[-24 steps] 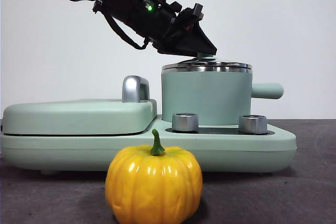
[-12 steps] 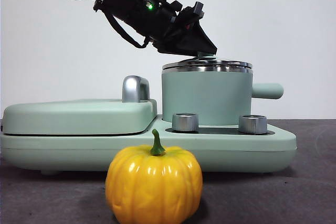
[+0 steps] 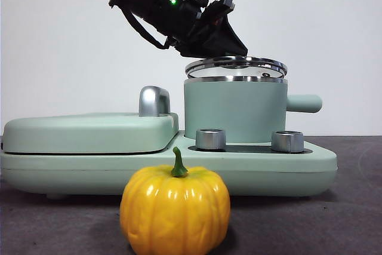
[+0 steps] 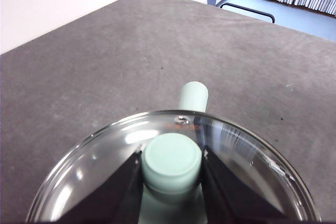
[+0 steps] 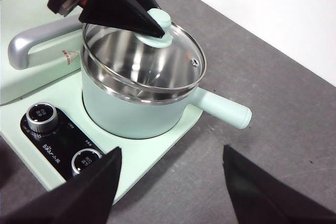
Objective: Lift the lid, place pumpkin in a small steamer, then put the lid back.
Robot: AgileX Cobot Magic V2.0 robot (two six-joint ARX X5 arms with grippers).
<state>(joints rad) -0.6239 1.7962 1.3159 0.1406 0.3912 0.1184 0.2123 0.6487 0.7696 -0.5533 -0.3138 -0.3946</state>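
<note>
While the left tool (image 4: 172,167) clamps the knob, the lid (image 3: 236,65) hangs tilted just above the small steamer (image 3: 234,111) — step one underway; the pumpkin (image 3: 175,210) waits on the desk (image 3: 352,207), right tool (image 5: 170,182) spread open.

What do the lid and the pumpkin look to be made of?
The lid, held by the left gripper: clear glass disc, see-through to the pot's inside, with a shiny steel rim and a matte mint knob, likely plastic. The pumpkin: glossy, probably plastic, by its sharp highlights.
</note>
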